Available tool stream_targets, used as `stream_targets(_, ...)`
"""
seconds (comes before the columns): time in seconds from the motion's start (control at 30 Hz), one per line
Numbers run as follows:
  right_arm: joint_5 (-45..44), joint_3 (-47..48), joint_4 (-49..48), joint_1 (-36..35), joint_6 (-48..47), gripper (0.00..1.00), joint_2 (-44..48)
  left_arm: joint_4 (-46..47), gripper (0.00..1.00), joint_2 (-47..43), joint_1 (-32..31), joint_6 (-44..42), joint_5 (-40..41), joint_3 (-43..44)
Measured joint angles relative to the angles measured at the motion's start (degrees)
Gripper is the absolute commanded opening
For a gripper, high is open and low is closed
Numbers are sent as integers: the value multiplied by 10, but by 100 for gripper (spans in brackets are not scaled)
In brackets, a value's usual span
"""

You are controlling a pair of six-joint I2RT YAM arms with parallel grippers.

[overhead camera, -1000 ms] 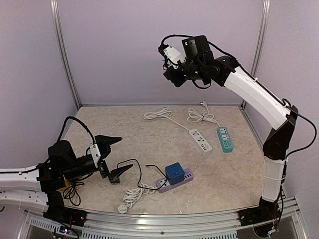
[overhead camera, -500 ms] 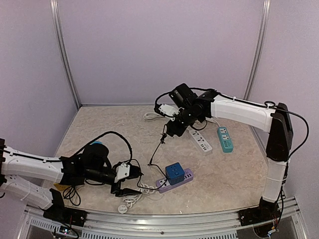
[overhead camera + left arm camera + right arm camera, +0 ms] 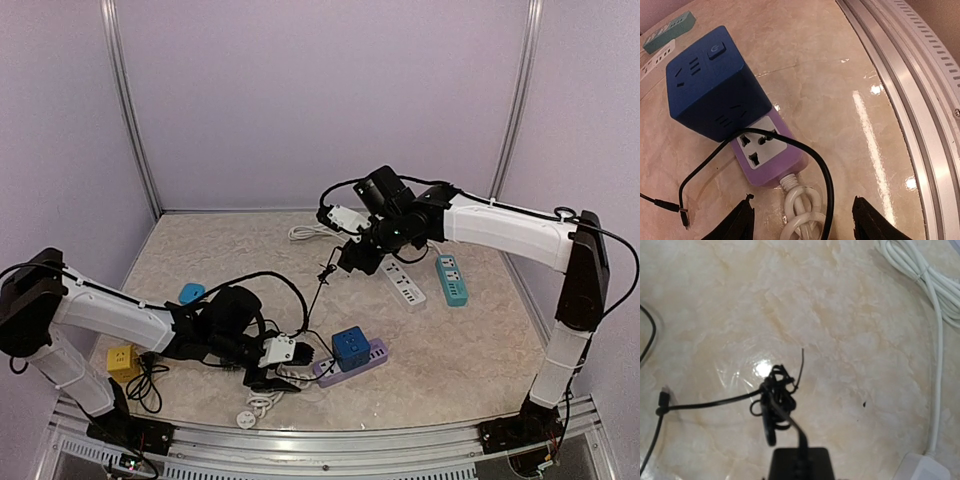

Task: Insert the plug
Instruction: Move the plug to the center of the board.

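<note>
Your left gripper (image 3: 805, 222) stands with jaws apart at the cord end of the purple strip (image 3: 771, 165): pin the strip down. Your right gripper (image 3: 357, 255) pinches the black plug (image 3: 799, 462); bring it square over the strip's socket (image 3: 759, 145).

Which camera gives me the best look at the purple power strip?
The left wrist view: the purple power strip lies close, its free socket plainly readable beside the blue cube. The top external view shows it small, partly under the cube. The right wrist view does not show it.

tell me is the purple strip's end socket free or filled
Free: the socket on the purple strip shows bare holes; a black cable only crosses it.
</note>
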State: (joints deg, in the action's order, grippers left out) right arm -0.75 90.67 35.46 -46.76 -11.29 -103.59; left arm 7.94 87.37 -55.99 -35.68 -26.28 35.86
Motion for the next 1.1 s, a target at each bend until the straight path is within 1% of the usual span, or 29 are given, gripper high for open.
stream_targets(0.03,0,-1,0,0,0,0,0,-5,56,5,0,-11,4,0)
stream_targets(0.13,1,-2,-3,0,-1,0,2,-12,36,12,0,-41,21,0)
stream_targets(0.27,2,-3,-2,0,-2,0,3,-7,1,9,-3,-45,49,-3)
stream_targets(0.37,17,-3,2,0,-10,0,5,-5,0,-20,-5,-17,101,-5)
stream_targets(0.5,51,-2,15,-4,-34,0,14,-10,0,-94,7,30,174,-5)
stream_targets(0.6,70,4,28,-16,-58,0,15,-16,0,-150,36,54,222,-15)
stream_targets(0.7,90,23,50,-37,-81,0,13,-18,0,-183,64,69,256,-37)
stream_targets(0.8,118,56,71,-63,-101,0,-2,-22,0,-203,80,65,283,-59)
stream_targets(0.87,128,77,83,-76,-108,0,-16,-24,0,-219,96,46,301,-74)
stream_targets(0.97,137,99,106,-90,-117,0,-41,-22,0,-249,152,-14,320,-96)
stream_targets(1.0,140,103,115,-92,-119,0,-50,-21,16,-258,174,-31,325,-101)
stream_targets(1.07,146,109,127,-95,-125,0,-65,-26,67,-273,208,-59,327,-108)
stream_targets(1.1,147,111,132,-97,-129,0,-72,-31,84,-281,219,-70,325,-109)
